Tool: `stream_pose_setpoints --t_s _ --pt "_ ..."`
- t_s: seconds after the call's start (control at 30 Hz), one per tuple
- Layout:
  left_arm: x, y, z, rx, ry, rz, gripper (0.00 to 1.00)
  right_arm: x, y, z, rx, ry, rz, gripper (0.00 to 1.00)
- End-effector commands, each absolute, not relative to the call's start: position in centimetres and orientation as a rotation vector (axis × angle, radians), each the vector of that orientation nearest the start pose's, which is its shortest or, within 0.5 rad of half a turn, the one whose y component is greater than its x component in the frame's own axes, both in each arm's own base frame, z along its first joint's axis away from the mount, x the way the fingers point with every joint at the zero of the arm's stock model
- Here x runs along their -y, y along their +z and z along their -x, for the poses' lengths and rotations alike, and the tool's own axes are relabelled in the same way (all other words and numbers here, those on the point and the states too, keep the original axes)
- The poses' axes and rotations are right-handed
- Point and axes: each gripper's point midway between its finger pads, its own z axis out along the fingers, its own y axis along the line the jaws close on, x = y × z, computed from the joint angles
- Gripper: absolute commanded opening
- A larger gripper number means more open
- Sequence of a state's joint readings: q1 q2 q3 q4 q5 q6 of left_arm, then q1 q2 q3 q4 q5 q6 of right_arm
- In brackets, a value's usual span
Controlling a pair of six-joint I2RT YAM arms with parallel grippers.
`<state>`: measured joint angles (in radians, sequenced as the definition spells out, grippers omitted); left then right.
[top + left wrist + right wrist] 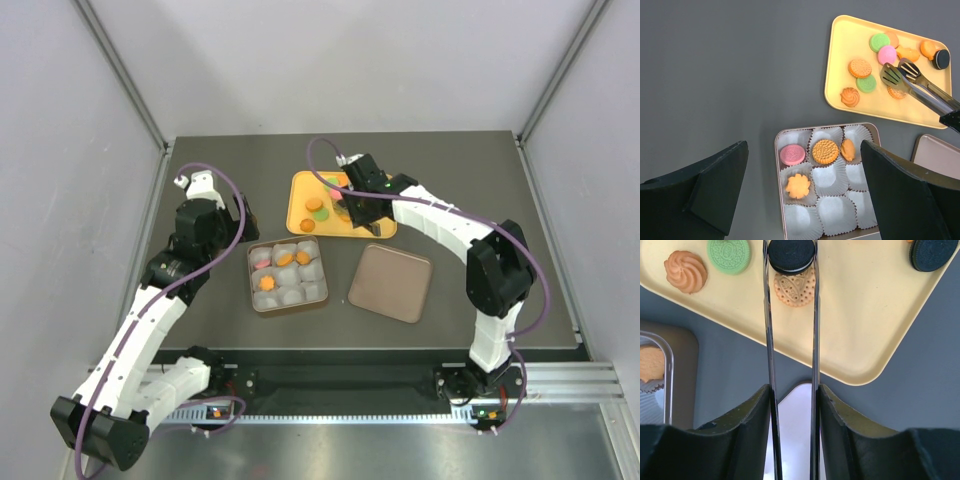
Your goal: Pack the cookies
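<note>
Between tongs (pixel 768 340), black cookie (pixel 791 251) flat

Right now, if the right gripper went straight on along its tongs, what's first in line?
The black cookie between the tips of the tongs, with an orange cookie and the tray right behind it. Depth unclear; the tips may already touch it.

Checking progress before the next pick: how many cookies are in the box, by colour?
Orange cookies: 3
Pink cookie: 1
Total in the box: 4
</note>
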<state>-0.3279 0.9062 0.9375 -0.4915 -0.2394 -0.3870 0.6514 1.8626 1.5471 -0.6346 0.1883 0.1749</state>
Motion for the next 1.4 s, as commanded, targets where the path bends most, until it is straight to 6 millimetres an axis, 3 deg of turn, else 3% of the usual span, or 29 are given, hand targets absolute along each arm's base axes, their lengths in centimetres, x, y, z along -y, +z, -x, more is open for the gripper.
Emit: stream_pose_setpoints --t_s 0.0,0.33,0.8,0.9,1.1,1.3,1.37 --pt "7.5 25.1 -30.4 -1.971 -0.230 0.212 0.99 -26.1 15.7 -40.3 -2.341 0.115 0.465 0.37" --pt "7.5 25.1 -30.4 -1.972 -0.232 0.215 0.99 -25.9 18.2 -39.8 -2.296 0.158 0.434 0.36" --pt "7.5 25.1 -30.5 -1.972 -0.243 0.217 0.99 -25.4 21.4 -36.1 -2.251 0.292 0.429 0.36" --pt "7.5 25.2 -30.5 -1.969 -0.240 0.218 0.99 -26.0 21.7 -34.3 -2.252 0.339 0.465 0.35" --pt "7.4 25.3 -30.5 -1.965 -0.242 0.226 0.99 -28.7 24.2 -27.9 -2.192 0.455 0.577 0.36" --pt "7.5 25.3 -30.4 -1.965 -0.247 0.223 0.99 -31.9 23.7 -22.6 -2.187 0.543 0.689 0.37" --pt "7.5 25.2 -30.4 -1.966 -0.248 0.222 0.99 -32.8 23.4 -21.8 -2.191 0.547 0.716 0.37"
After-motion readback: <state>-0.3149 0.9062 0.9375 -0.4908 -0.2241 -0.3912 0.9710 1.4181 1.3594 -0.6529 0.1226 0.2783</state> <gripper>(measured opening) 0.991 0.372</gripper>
